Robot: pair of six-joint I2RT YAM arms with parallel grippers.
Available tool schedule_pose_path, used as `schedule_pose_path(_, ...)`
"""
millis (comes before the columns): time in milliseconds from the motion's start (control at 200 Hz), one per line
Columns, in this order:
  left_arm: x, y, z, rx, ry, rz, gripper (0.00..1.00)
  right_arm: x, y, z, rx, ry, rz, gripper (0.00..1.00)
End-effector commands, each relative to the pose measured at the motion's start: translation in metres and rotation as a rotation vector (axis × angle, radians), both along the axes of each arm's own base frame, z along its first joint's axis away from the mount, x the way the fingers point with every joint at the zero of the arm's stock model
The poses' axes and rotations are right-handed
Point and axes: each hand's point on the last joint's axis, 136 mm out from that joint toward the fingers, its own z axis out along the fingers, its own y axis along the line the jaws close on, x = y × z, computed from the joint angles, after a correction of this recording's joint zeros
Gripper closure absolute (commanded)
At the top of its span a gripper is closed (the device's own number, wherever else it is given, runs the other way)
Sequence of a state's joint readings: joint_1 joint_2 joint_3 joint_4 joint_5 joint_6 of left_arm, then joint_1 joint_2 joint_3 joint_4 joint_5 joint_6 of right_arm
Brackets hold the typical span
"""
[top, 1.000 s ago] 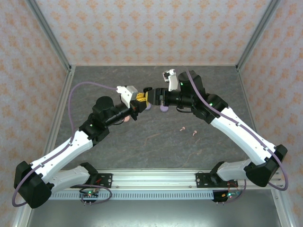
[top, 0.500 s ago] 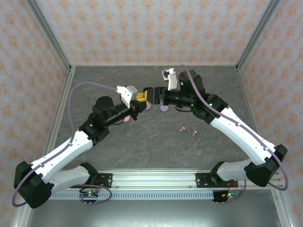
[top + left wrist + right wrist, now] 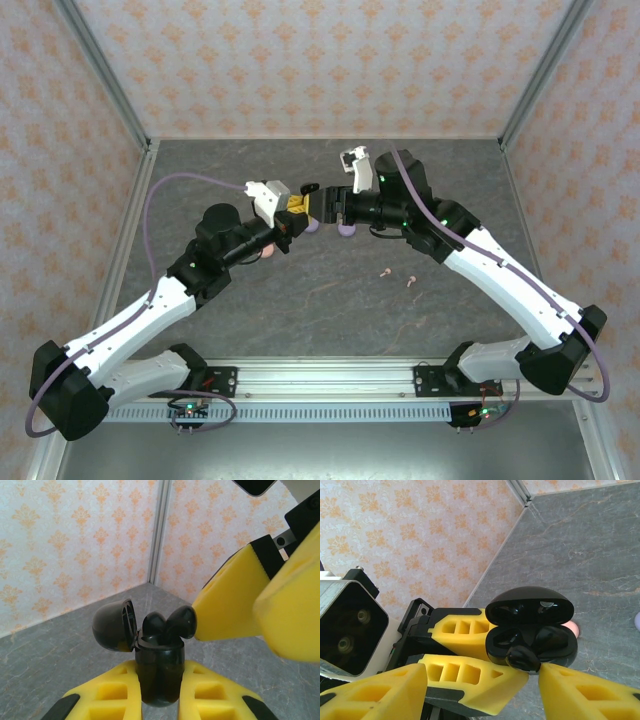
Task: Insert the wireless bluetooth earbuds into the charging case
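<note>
My left gripper (image 3: pixel 159 676) is shut on the black charging case (image 3: pixel 159 667), held upright above the table with its lid (image 3: pixel 114 626) flipped open. One black earbud (image 3: pixel 154 624) sits in the case. A second black earbud (image 3: pixel 181 621) leans out of the case mouth, touching a yellow fingertip (image 3: pixel 227 602) of my right gripper. In the right wrist view that earbud (image 3: pixel 522 659) lies on the case rim (image 3: pixel 495 650) against one fingertip (image 3: pixel 555 676). My right gripper (image 3: pixel 484 680) stands open, its fingers far apart. From above, the left gripper (image 3: pixel 292 207) and the right gripper (image 3: pixel 320 203) meet at mid-table.
Two pale pink earbuds (image 3: pixel 385 272) (image 3: pixel 411 281) lie on the grey table to the right. A lilac puck (image 3: pixel 345 229) and a smaller lilac piece (image 3: pixel 312 226) lie under the grippers. A pink puck (image 3: pixel 268 254) peeks out beside the left arm. Patterned walls enclose the table.
The right gripper has edged slightly toward the case and its jaws have narrowed a little. The left gripper and case have held still.
</note>
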State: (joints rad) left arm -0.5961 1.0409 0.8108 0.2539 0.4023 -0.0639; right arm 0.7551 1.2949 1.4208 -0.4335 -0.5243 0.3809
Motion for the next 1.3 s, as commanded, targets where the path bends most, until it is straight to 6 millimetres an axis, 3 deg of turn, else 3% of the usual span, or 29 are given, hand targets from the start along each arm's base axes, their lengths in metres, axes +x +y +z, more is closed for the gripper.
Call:
schedule_pose_path(0,-0.001,0.001,0.009,-0.025,-0.012,0.011,1.0,-0.006,0.001,0.02,0.034,-0.041,0.019,0.39)
schedule_pose_path(1291,0.0,-0.002,0.005,-0.017,-0.001,0.003,1.0,-0.008,0.018,0.029,0.074,-0.059,0.077,0.39)
